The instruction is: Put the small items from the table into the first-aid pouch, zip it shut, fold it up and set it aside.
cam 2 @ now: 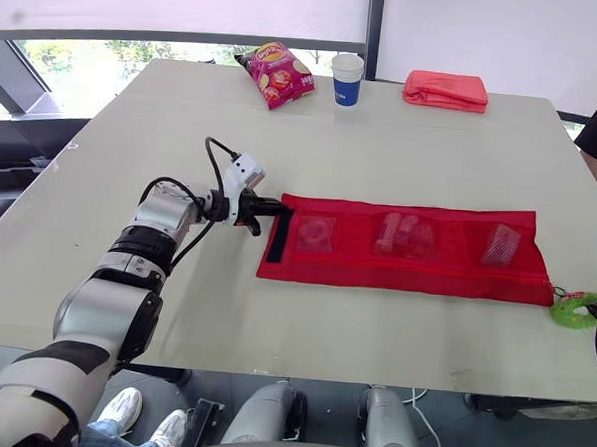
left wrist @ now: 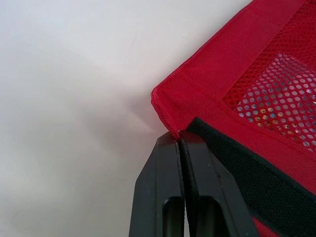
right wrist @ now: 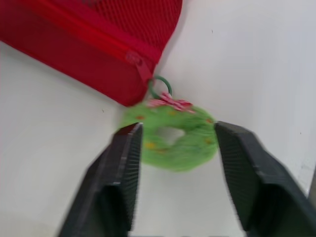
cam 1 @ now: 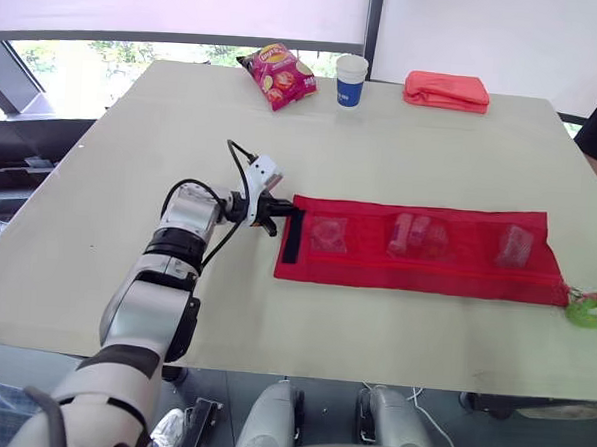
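My left end effector is nearest, clamped on the 9 o'clock end of the pouch, its fingers pressed together on the corner hem just beside the black strap. The pouch lies flat and unfolded across the middle of the surface, running from 9 to 3 o'clock, with the items inside its mesh pockets. At its 4 o'clock corner the green ring hangs from the zip pull. My right end effector stands there with fingers apart, one on either side of the ring and not gripping it. I read this as the zipping step, though I cannot tell how much of the zip is closed. To do it well, I'd close on the ring's body rather than the thin loop joining it to the pull. I'd use the left clamp as the anchor so the fabric is taut, and draw low along the zip line rather than upward. Otherwise I judge the limp mesh would bunch and the slider jam.
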You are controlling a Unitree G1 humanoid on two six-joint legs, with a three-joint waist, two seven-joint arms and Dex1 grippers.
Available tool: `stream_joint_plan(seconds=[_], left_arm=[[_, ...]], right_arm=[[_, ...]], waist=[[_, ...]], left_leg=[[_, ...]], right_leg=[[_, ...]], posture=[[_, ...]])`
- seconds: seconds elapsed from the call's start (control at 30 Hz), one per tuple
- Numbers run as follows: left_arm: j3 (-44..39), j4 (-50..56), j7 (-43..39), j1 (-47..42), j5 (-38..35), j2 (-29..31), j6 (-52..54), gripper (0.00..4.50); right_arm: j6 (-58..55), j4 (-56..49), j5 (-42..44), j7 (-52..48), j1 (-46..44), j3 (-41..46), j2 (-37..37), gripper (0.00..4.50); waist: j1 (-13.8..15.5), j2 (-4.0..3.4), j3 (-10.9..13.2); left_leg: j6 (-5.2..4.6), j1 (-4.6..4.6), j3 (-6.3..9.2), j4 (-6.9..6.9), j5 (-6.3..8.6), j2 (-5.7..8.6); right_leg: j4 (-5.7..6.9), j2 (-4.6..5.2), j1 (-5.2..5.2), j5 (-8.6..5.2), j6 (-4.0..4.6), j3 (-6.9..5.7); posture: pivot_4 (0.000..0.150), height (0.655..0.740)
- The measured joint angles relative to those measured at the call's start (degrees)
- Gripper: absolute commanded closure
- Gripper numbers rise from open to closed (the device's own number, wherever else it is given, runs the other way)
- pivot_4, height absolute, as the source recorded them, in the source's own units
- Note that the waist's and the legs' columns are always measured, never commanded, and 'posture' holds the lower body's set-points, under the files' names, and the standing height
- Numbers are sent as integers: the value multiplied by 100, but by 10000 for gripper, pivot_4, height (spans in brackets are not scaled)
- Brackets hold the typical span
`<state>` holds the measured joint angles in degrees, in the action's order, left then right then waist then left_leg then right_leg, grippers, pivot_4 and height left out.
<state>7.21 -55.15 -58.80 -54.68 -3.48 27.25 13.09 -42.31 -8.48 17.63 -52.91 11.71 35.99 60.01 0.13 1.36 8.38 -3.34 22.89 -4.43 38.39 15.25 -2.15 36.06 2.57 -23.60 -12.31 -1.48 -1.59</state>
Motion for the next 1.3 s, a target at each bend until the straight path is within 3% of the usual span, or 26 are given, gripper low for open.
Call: stream_joint_plan(seconds=[0.03,0.07,0.27,0.43,0.73,0.87,1.0,1.1,1.13,1.3], left_arm=[[0,-5,5,-1,0,-6,-18,45000],[-28,-68,61,-14,0,-45,-170,45000],[-219,-586,716,-286,109,-233,-1047,45000],[-18,-1055,882,-398,625,27,-1377,45000],[-36,-1351,1153,-439,828,91,-1798,45000],[-210,-1419,1262,-462,782,92,-1789,32044],[-348,-1410,1110,-463,722,111,-1670,12013],[-410,-1354,1019,-445,715,262,-1691,2321],[-486,-1246,876,-393,640,336,-1720,215],[-823,-211,-219,19,14,579,-1617,215]], right_arm=[[-12,-23,35,1,-22,7,-18,461],[-150,-118,204,21,-142,59,-126,121],[-916,-902,945,238,-253,334,-667,121],[-1232,-1310,1104,503,49,337,-967,121],[-1386,-1778,1466,908,43,204,-1423,121],[-1381,-1800,1519,991,37,134,-1429,0],[-1362,-1815,1574,1163,30,86,-1519,0],[-1266,-1854,1562,1323,26,87,-1621,0],[-1152,-1876,1545,1368,29,87,-1703,0],[-673,-2068,1467,1531,225,104,-2066,0]], waist=[[3,0,0],[12,1,0],[81,4,2],[36,2,1],[33,3,1],[45,3,1],[68,3,2],[66,4,2],[64,4,2],[60,3,1]], left_leg=[[0,0,0,1,0,0],[0,0,2,1,0,1],[0,11,13,-1,0,4],[-1,8,2,-2,1,4],[-1,0,2,1,1,0],[-1,2,2,1,0,1],[-1,5,3,1,1,3],[-1,5,4,1,1,4],[-1,5,4,0,1,3],[0,5,5,1,1,0]], right_leg=[[2,0,0,1,-1,0],[3,1,0,2,-1,-1],[1,4,0,19,10,-10],[-3,4,-1,19,8,-7],[9,4,-1,9,-8,-4],[10,5,-1,13,-2,-5],[10,6,-1,19,8,-8],[9,6,-1,19,8,-9],[9,6,-2,18,8,-10],[12,8,-1,18,11,-11]], posture=[[1500,7400],[1500,7400],[1500,7400],[1500,7400],[1500,7400],[1500,7400],[1500,7400],[1500,7400],[1500,7400],[1500,7400]])
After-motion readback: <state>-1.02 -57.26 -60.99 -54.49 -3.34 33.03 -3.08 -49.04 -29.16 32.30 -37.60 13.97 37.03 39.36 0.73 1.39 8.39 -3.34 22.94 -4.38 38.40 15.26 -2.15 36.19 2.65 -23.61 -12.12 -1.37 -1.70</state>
